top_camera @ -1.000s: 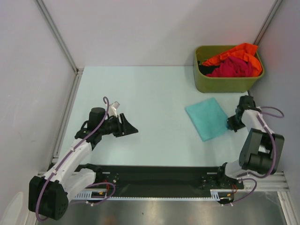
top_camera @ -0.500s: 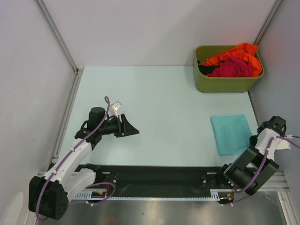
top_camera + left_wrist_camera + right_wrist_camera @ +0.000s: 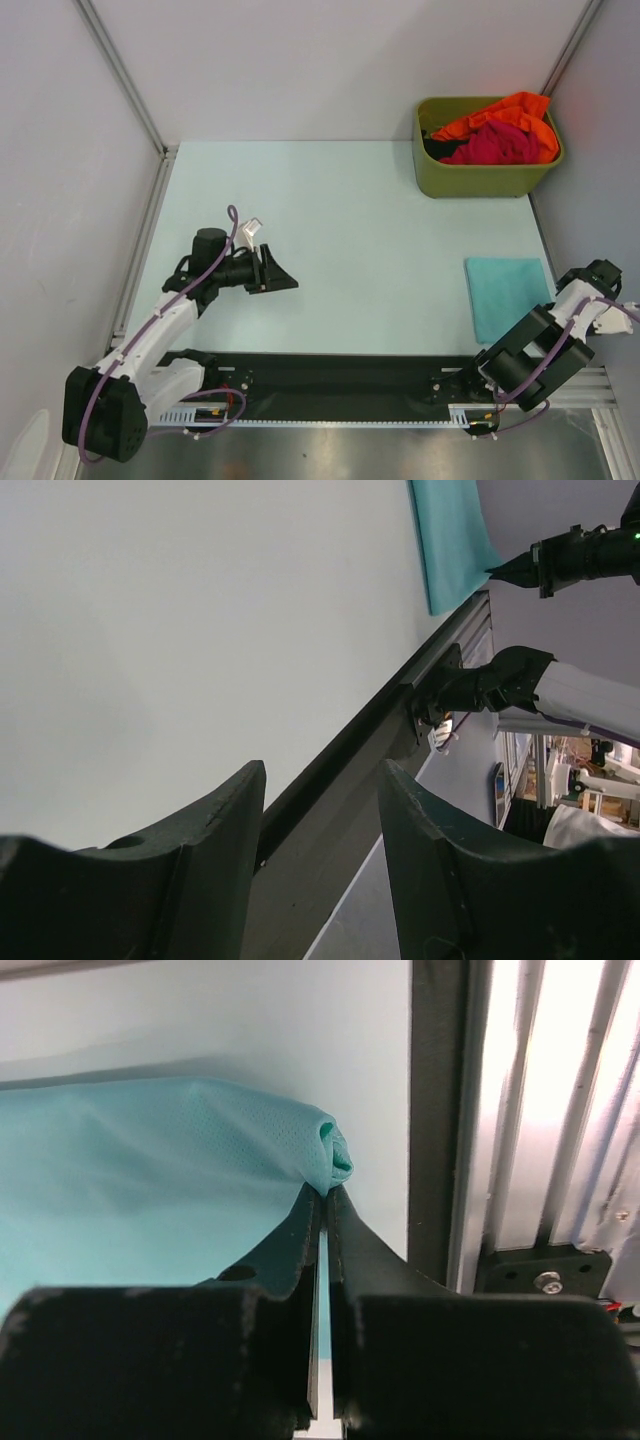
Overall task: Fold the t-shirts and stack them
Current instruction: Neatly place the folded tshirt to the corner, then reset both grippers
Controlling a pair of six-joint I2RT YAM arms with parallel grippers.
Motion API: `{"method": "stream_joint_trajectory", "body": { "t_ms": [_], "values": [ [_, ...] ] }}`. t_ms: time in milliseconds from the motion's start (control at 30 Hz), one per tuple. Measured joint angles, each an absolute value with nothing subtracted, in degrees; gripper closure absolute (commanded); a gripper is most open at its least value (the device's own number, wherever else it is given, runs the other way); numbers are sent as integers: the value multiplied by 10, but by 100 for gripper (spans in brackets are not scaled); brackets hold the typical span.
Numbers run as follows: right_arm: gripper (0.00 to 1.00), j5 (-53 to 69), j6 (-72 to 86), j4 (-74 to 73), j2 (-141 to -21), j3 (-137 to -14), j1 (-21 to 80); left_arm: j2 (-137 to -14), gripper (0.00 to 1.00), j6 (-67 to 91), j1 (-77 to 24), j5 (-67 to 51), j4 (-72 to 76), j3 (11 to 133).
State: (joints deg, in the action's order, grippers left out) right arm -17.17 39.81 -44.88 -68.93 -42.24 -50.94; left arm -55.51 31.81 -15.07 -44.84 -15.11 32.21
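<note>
A folded teal t-shirt [image 3: 508,293] lies flat near the table's right front corner. My right gripper [image 3: 556,290] is shut on its right edge; in the right wrist view a pinched bunch of teal cloth [image 3: 330,1155] sticks out past the gripper [image 3: 325,1192]. An orange t-shirt [image 3: 505,113] and a magenta-red t-shirt [image 3: 492,143] lie crumpled in the olive-green bin [image 3: 480,178] at the back right. My left gripper [image 3: 285,275] hovers over the left middle of the table, open and holding nothing; the left wrist view shows its gripper [image 3: 322,780] apart from any cloth, with the teal t-shirt [image 3: 450,535] far off.
The black rail [image 3: 330,378] with both arm bases runs along the table's near edge. A metal frame post [image 3: 520,1110] stands close to the right of the pinched cloth. Grey walls close in the left, back and right sides.
My right gripper has dragged the teal t-shirt from the table's middle right to the right front corner and turned it square. The left arm has barely moved.
</note>
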Motion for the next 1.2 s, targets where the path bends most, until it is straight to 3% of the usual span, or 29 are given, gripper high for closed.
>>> {"method": "stream_joint_trajectory", "body": {
  "t_ms": [267, 567, 700, 733, 833, 1100, 1200],
  "values": [
    [100, -205, 396, -456, -702, -425, -529, -570, 46, 314, -151, -454, -151, 322],
    [92, -217, 379, -451, -716, -428, -529, -579, 46, 314, -151, -455, -149, 323],
    [75, -227, 370, -452, -726, -435, -521, -580, 46, 314, -151, -455, -147, 323],
    [59, -231, 367, -452, -730, -440, -516, -580, 46, 314, -151, -455, -147, 323],
    [38, -238, 357, -460, -744, -462, -500, -580, 46, 314, -151, -457, -146, 323],
    [24, -231, 355, -515, -722, -543, -414, -561, 44, 320, -151, -467, -139, 316],
    [23, -237, 375, -523, -720, -603, -246, -538, 44, 327, -151, -467, -136, 300]
  ]
}}
